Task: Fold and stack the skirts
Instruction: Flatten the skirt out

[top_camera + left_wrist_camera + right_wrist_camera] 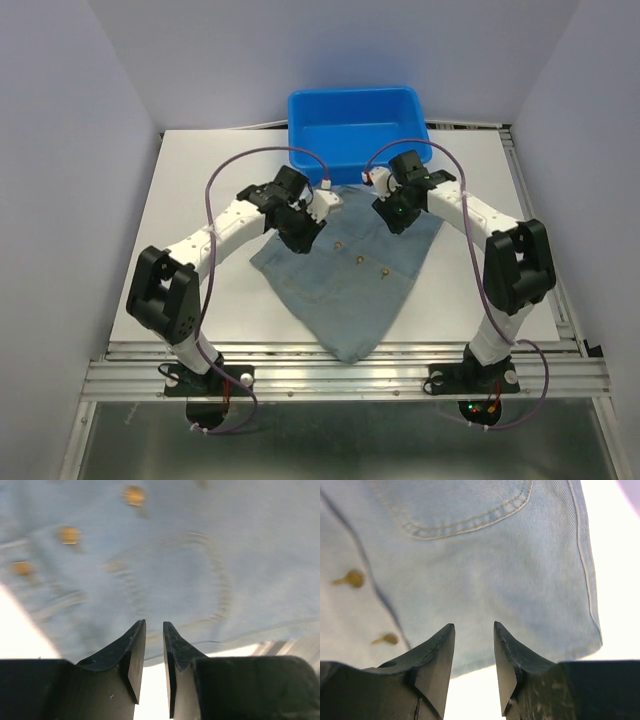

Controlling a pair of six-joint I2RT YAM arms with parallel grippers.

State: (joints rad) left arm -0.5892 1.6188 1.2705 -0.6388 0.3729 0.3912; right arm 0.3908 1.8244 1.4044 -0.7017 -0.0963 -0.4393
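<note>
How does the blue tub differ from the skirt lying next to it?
The tub is bright blue and stiff, standing with raised walls; the skirt is pale, faded blue and soft, lying flat. The skirt has brass-coloured buttons and stitched pockets; the tub is plain. Both are blue and similarly wide.

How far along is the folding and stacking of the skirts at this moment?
Done: nothing yet; the one skirt in view lies spread flat, unfolded. In hand: the left gripper and right gripper hang over its far edge, jaws apart, holding nothing. To do: grasp, fold, stack.
</note>
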